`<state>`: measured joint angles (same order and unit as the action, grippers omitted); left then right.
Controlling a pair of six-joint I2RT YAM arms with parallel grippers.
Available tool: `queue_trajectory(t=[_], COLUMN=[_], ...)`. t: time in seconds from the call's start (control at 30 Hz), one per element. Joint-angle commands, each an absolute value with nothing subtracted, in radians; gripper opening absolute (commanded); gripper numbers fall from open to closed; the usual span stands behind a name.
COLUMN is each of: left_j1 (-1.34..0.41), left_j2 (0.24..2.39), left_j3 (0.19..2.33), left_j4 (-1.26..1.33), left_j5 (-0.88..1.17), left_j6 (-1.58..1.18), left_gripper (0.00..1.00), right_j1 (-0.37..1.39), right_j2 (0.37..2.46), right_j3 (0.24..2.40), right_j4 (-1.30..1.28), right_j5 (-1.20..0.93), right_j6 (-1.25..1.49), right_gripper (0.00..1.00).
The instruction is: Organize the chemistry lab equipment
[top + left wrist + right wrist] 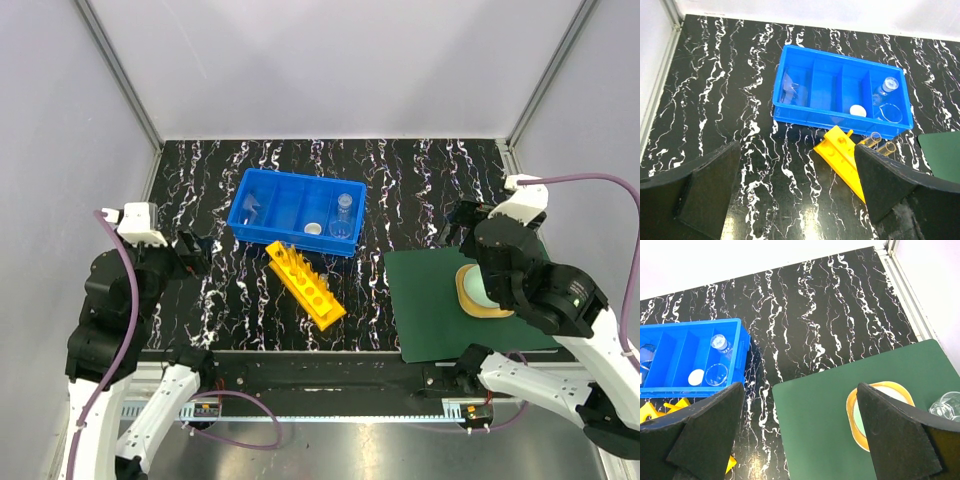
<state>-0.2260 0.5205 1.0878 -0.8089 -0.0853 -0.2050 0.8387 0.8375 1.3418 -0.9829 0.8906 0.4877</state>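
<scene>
My left gripper (796, 150) and right gripper (800, 387) stand with jaws wide apart, empty; blue divided bin (283, 207) holds glassware (343, 215). Yellow rack (305, 283) lies just beside it.

A lab-style robot test cell: plain white walls (330, 60), aluminium framing (118, 70), black marbled tabletop (400, 170).

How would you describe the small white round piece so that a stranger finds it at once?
Find the blue plastic divided bin on the black marbled table. In its third compartment from the left, alone, lies the small white round piece. Its neighbours are clear glass vessels; only it is opaque white.
</scene>
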Motion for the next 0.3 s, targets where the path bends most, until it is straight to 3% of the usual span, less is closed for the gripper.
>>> queue_trajectory(t=[0.0,0.27], left_j1=[-0.227,-0.227], left_j2=[0.511,0.523], left_j3=[1.097,1.103], left_j4=[-0.756,-0.709], left_j5=[-0.175,-0.195], left_j6=[-0.215,-0.210], left_gripper=[0.99,0.99], right_j1=[0.842,0.842], right_j2=[0.856,0.916], right_j3=[1.342,1.345], right_j4=[-0.953,-0.807], right_j5=[0.925,0.980], right_j6=[0.500,0.379], right_gripper=[1.00,1.00])
